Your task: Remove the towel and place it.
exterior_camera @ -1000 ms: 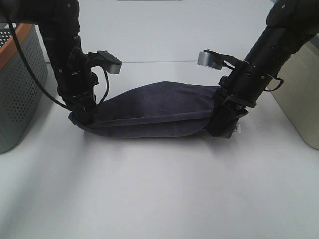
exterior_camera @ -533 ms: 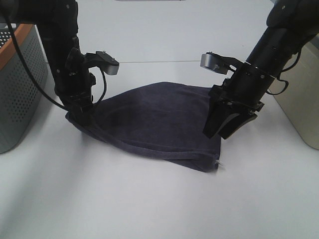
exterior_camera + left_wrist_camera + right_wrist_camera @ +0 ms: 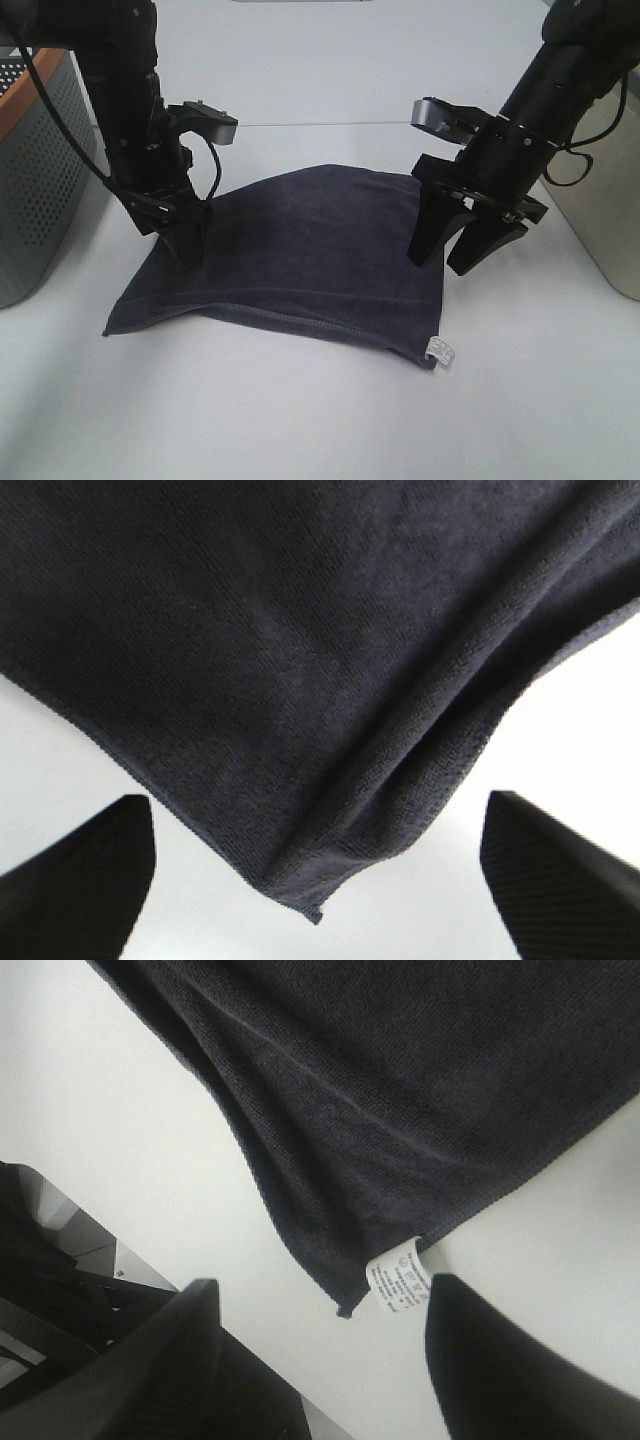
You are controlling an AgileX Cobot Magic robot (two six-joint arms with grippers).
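With both my pincers, left (image 3: pixel 190 250) and right (image 3: pixel 462 252), spread apart above the flat dark charcoal terry towel (image 3: pixel 300 255), a fingertip could snag and drag it while rising.

Both black arms angle downward, the left gripper (image 3: pixel 190 240) and the right gripper (image 3: pixel 460 250) each hanging with jaws spread apart and holding nothing.

White bench (image 3: pixel 330 420) carrying the dark towel (image 3: pixel 300 260), spread flat at centre; grey basket (image 3: pixel 40 170) at 9 o'clock.
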